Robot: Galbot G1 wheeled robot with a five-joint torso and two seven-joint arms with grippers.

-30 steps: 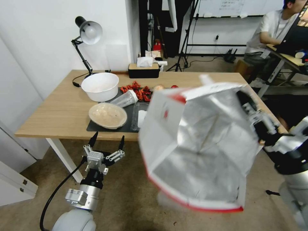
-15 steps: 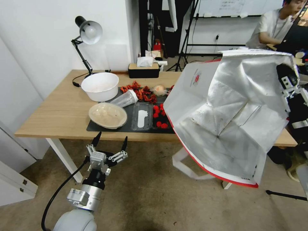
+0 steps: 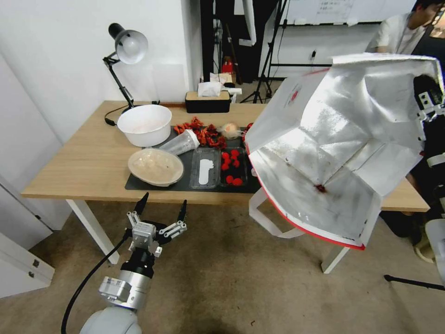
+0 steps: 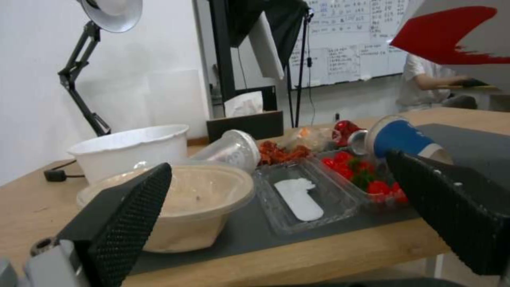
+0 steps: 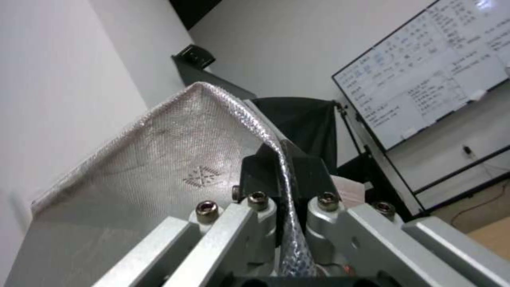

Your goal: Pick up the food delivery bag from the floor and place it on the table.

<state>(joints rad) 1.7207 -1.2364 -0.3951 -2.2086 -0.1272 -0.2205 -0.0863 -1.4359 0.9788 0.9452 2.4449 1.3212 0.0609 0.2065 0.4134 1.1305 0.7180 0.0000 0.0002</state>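
The food delivery bag hangs in the air over the right end of the table, tilted so its open mouth and silver foil lining face me. A white strap handle dangles below the table's front edge. My right gripper holds the bag's upper right wall. In the right wrist view it is shut on the foil edge of the bag. My left gripper stands open and empty over the floor, just before the table's front edge. In the left wrist view it faces the table, with the bag's red-and-white corner beyond.
On the table a dark mat bears a beige bowl, clear trays and red bits. A white bowl, a desk lamp and a tissue box stand behind. A blue cup lies on the mat.
My right gripper has lifted the bag up and to the right, from low in front of the table to above its right end. The left gripper has barely moved.
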